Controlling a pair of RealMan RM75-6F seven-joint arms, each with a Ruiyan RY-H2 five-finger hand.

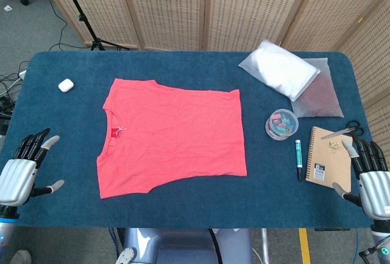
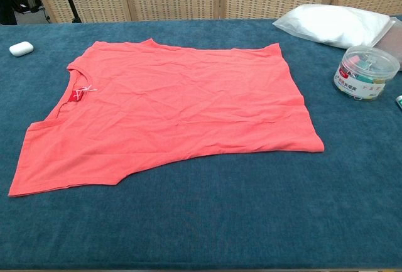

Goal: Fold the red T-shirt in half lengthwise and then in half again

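the red t-shirt [image 1: 172, 134] lies flat and unfolded on the blue table [image 1: 183, 206], near the middle, with its collar toward the left side and its hem toward the right; a small tag shows at the collar. the left hand [image 1: 24, 165] is at the left edge of the table, well apart from the shirt, fingers spread and holding nothing. the right hand [image 1: 368, 169] is at the right edge, just beside a notebook [image 1: 329, 157], also with fingers apart and empty — both hands show only in the head view. near the far left corner sits a small white case [image 1: 66, 85]. on the right side there is a white bag [image 1: 278, 69] resting partly over a dark pouch [image 1: 319, 96], a round clear tub [image 1: 281, 123] with colourful clips inside, a marker [image 1: 298, 158] lying between the tub and the notebook, and scissors [image 1: 345, 132] at the notebook's far edge. behind the table stand wicker screens [image 1: 183, 8].
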